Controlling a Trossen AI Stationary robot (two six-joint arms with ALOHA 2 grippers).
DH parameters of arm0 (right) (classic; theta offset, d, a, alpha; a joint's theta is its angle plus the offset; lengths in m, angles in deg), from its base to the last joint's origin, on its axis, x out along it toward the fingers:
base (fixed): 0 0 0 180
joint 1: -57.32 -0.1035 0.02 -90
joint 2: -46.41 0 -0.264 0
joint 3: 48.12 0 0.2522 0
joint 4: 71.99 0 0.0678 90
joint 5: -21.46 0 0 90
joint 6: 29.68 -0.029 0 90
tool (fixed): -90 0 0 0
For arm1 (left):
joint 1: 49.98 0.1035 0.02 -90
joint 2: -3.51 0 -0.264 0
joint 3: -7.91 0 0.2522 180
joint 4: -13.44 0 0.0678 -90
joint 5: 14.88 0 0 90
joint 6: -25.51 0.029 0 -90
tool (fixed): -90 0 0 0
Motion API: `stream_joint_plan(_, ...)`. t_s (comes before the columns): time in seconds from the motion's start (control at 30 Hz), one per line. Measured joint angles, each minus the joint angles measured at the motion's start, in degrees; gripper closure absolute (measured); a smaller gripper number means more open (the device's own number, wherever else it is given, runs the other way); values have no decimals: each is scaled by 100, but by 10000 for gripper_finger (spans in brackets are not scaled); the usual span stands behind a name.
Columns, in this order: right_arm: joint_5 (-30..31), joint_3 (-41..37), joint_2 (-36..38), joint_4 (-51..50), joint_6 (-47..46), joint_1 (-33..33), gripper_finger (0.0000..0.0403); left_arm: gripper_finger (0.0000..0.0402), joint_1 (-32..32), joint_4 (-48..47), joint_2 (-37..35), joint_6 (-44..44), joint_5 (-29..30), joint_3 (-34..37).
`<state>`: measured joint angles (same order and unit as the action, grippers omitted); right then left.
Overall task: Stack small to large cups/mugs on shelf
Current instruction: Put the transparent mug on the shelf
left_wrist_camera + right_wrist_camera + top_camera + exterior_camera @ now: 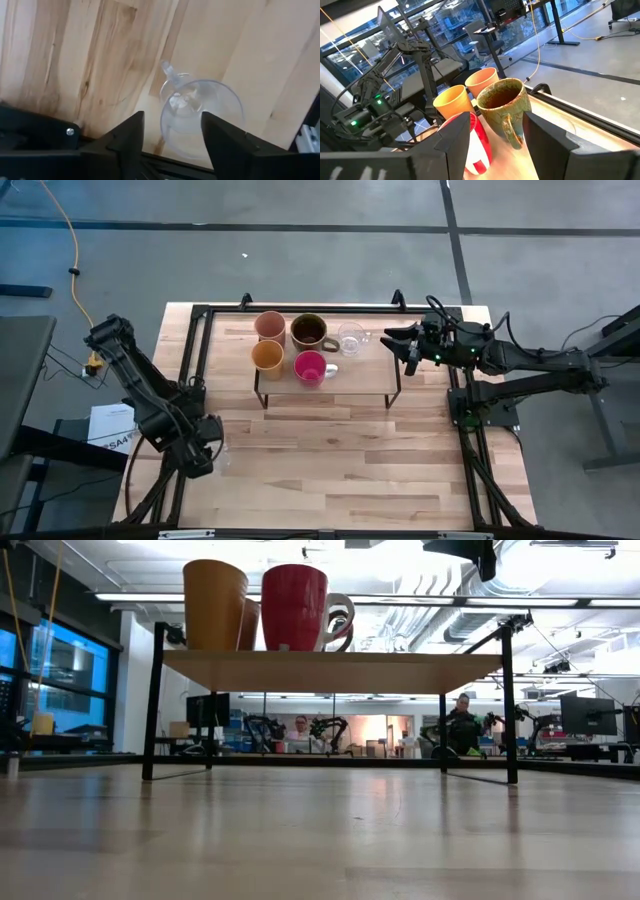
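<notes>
A low shelf (372,396) with a thin black metal frame and a pale, smooth wood top stands toward the far side of the planked wooden table (330,470). Five vessels sit mostly on its left half in two rows. At the back are a matte peach tumbler (270,326), a brown handled mug (308,332) whose glaze looks mottled green-brown in the right wrist view, and a clear glass mug (351,337). In front are a tapered yellow-orange cup (267,357) and a glossy red-pink cup (310,367) with a pale handle. Apart from the clear glass mug, the shelf's right half is bare wood. The right gripper (411,352) hovers just beside the shelf's right end, level with the back row, its dark flat fingers spread apart and holding nothing. The left gripper (213,448) is low over the table's near left part, well apart from the shelf. Its angular black fingers (131,140) stand open above a second clear glass mug (200,117), which sits upright on the table, round-rimmed and transparent with its handle pointing away; they do not appear to press its wall.
</notes>
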<state>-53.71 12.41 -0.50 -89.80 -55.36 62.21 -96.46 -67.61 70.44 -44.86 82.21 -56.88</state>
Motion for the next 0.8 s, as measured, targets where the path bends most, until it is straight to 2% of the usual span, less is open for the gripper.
stream_joint_plan(0.17,0,0,0,-1,-125,0,229,201,0,30,-2,-59,-98,199)
stream_joint_plan(0.43,0,0,0,0,-135,0,229,213,0,453,0,12,-299,555)
stream_joint_plan(0.67,0,0,0,0,-136,0,229,240,0,579,0,-14,-514,822)
stream_joint_plan(0.8,0,0,0,0,-136,0,229,276,0,594,0,-20,-509,839)
